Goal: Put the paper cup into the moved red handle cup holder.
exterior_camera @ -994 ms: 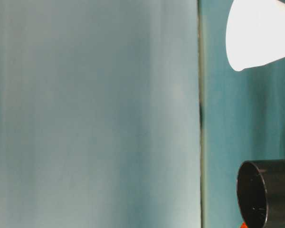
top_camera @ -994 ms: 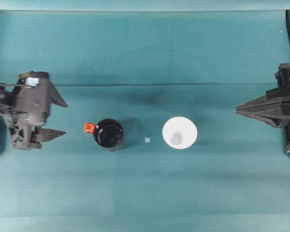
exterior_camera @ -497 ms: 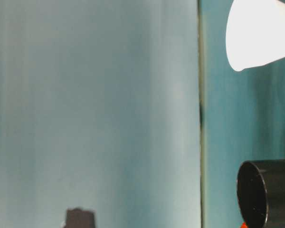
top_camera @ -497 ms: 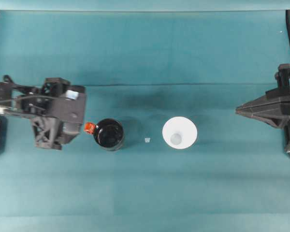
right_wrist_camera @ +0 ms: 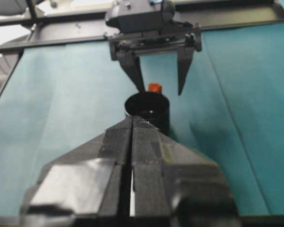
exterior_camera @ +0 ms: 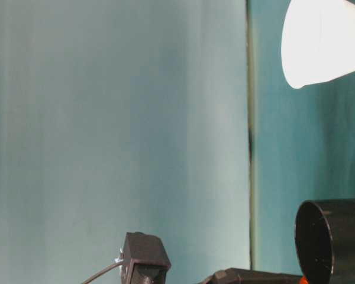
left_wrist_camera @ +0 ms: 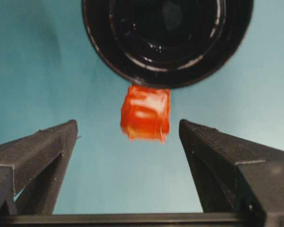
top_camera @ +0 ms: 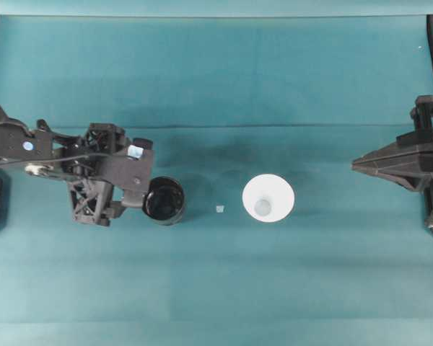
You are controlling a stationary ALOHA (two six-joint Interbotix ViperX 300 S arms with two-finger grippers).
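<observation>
Lab bench: teal cloth, black frame rails.

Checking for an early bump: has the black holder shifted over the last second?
No. The red handle cup holder keeps its spacing from the paper cup.

text: none readable | labels/brands/numbers: 0 legible on anything I can see | paper cup: plain white, no print | red handle cup holder: glossy black, no marking | my left arm's small pale sticker: too small to read | desk: bare teal, no signs
</observation>
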